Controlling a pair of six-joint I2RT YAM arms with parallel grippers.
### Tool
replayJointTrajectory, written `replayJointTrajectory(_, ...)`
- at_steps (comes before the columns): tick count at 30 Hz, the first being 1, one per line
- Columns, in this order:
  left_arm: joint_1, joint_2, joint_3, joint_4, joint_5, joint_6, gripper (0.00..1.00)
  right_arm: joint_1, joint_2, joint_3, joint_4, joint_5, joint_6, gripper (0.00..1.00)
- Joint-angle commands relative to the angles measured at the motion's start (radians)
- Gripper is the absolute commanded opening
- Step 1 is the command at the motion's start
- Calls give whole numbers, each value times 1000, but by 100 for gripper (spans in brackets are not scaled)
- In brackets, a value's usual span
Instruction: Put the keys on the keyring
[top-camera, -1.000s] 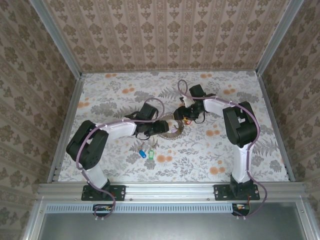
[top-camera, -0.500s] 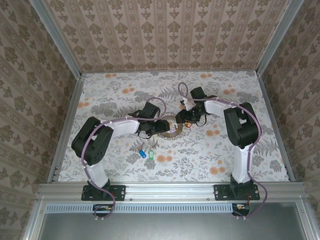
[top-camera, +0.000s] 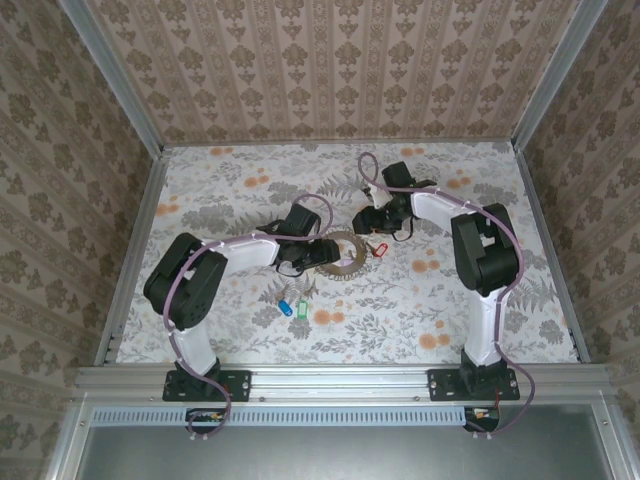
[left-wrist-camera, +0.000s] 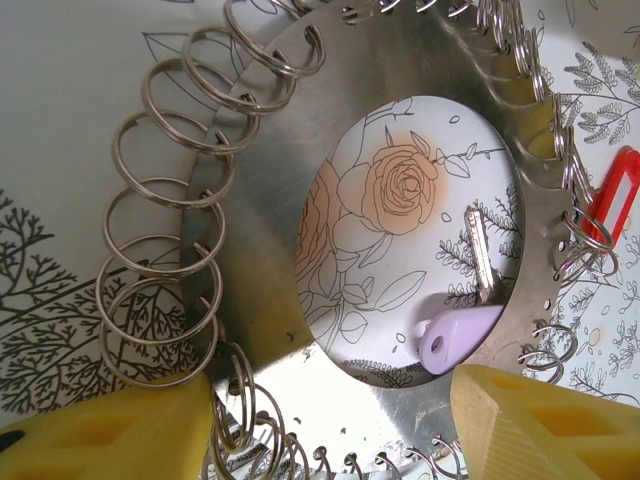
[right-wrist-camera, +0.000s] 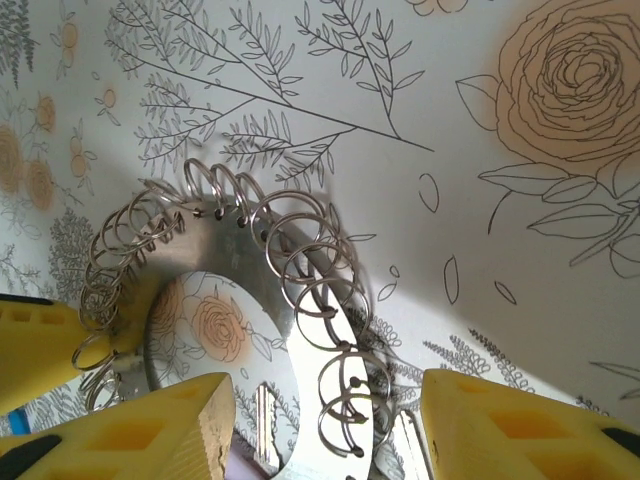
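We see the keyring (left-wrist-camera: 265, 215) lying flat on the flowery table (top-camera: 230, 190), near the middle of the top view. It is a flat metal ring with lots of little wire loops round its edge.

Inside its big hole lies a lilac key (left-wrist-camera: 460, 335), with its head right at the inner edge. A red key (left-wrist-camera: 612, 205) sits at the right side of the left wrist view. It is partly cut off and touches some little loops. We cannot tell if it is hooked on.

A blue key (top-camera: 285, 308) and a green key (top-camera: 301, 307) lie side by side, below and left of the ring, apart from it.

The left gripper (left-wrist-camera: 330, 385) has its yellow fingers apart over the ring's near edge. We cannot tell if they touch it. The right gripper (right-wrist-camera: 328, 380) has its fingers apart too, with the ring's loops showing between them. The ring's bottom is cut off there.
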Motion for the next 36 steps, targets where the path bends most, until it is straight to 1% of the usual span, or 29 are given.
replayJointTrajectory(1, 4, 45, -1, 78, 5, -8, 64, 3, 60, 35, -51, -34, -15, 52)
replayJointTrajectory(4, 3, 52, 1, 85, 11, -8, 62, 14, 63, 32, -51, -48, -25, 48)
replayJointTrajectory(7, 4, 57, 3, 87, 11, -8, 61, 23, 64, 23, -89, -67, -30, 47)
replayJointTrajectory(15, 5, 80, 14, 100, 27, -5, 60, 25, 47, -40, -62, -121, -22, 45)
replayJointTrajectory(17, 5, 83, 17, 103, 29, -6, 59, 21, 42, -54, -20, -138, -17, 45)
replayJointTrajectory(18, 4, 86, 20, 103, 30, -6, 59, 21, 40, -61, -10, -146, -13, 43)
replayJointTrajectory(21, 5, 88, 19, 112, 32, -7, 58, 4, 29, -86, 41, -208, 14, 41)
replayJointTrajectory(23, 3, 89, 17, 114, 32, -9, 58, -10, 23, -96, 67, -219, 32, 37)
replayJointTrajectory(27, 5, 90, 12, 127, 31, -16, 58, -18, 23, -96, 59, -193, 25, 34)
replayJointTrajectory(30, 3, 94, 10, 136, 36, -20, 57, -17, 27, -104, 71, -187, 41, 27)
replayJointTrajectory(34, 4, 95, 10, 140, 36, -26, 57, -16, 20, -109, 64, -73, 54, 22)
replayJointTrajectory(36, 4, 91, 7, 143, 31, -28, 57, -16, 8, -118, 70, -47, 58, 20)
